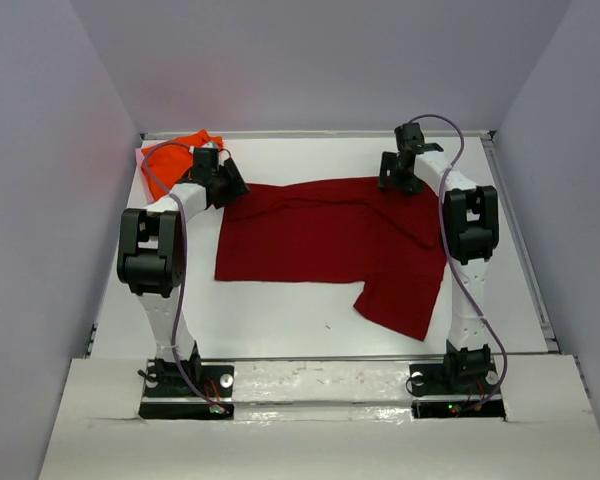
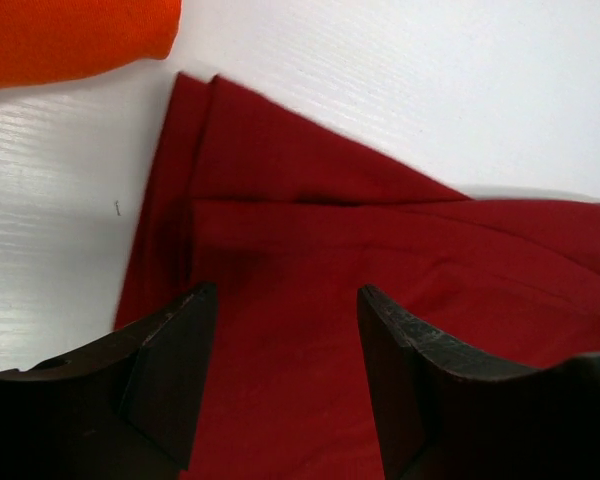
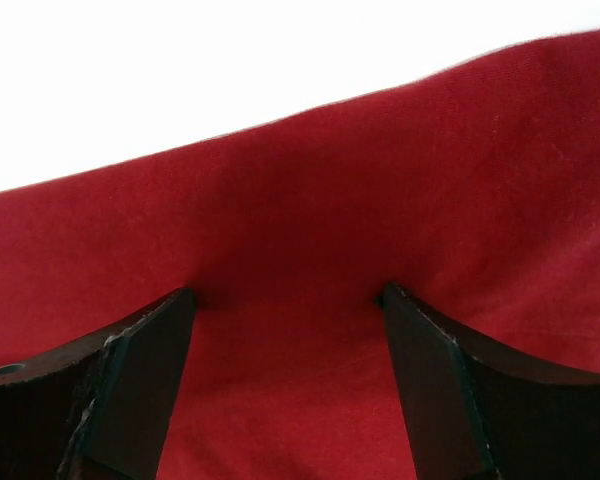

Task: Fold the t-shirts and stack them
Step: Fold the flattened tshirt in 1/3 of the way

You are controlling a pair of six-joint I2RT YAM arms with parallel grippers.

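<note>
The dark red t-shirt lies partly folded across the middle of the white table, one flap reaching toward the front right. The orange t-shirt is bunched at the back left corner. My left gripper stands open over the red shirt's back left corner; the left wrist view shows red cloth between its spread fingers and the orange shirt just beyond. My right gripper is open at the shirt's back edge, its fingertips resting on the red cloth, nothing pinched.
Grey walls close in the table on the left, back and right. A raised rail runs along the right edge. Bare white table surface shows in front of the red shirt and behind it.
</note>
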